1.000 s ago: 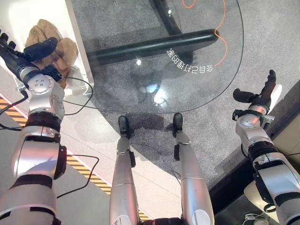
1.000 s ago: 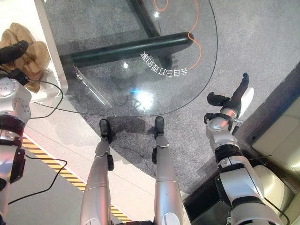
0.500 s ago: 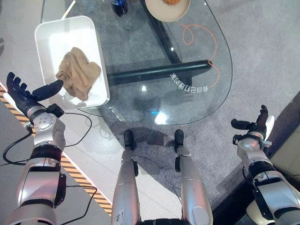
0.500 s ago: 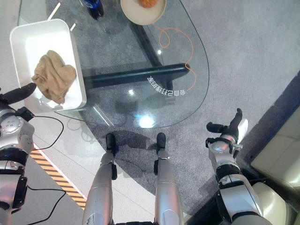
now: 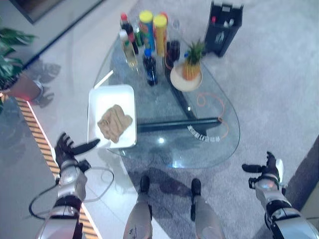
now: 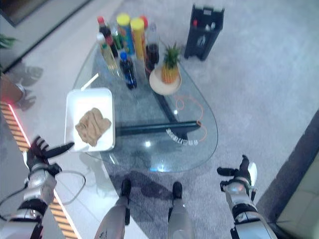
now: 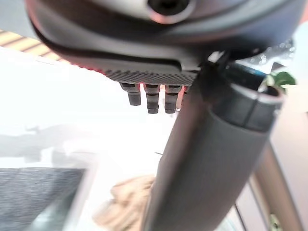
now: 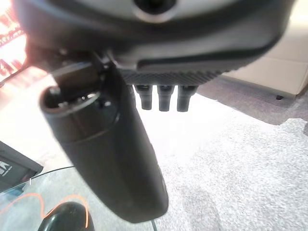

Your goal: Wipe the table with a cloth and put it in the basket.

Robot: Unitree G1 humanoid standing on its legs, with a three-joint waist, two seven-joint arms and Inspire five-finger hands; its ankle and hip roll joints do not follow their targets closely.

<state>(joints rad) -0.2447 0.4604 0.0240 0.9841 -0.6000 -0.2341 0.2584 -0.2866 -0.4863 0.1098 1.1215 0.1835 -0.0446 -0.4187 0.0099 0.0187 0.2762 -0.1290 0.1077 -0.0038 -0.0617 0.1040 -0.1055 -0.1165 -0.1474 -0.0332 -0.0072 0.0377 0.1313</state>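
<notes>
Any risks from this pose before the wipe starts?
1. The cloth lies in the white tray on the glass table, and both hands are off the table: the left hand beside the tray's near corner, the right hand far off. A low reach may clip the tray's rim.
2. Bottles and a pineapple stand past the tray; a wide wipe may topple them.

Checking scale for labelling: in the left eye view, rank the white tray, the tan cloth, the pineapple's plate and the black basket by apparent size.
1. White tray
2. Black basket
3. Tan cloth and the pineapple's plate: look alike, so unranked.
</notes>
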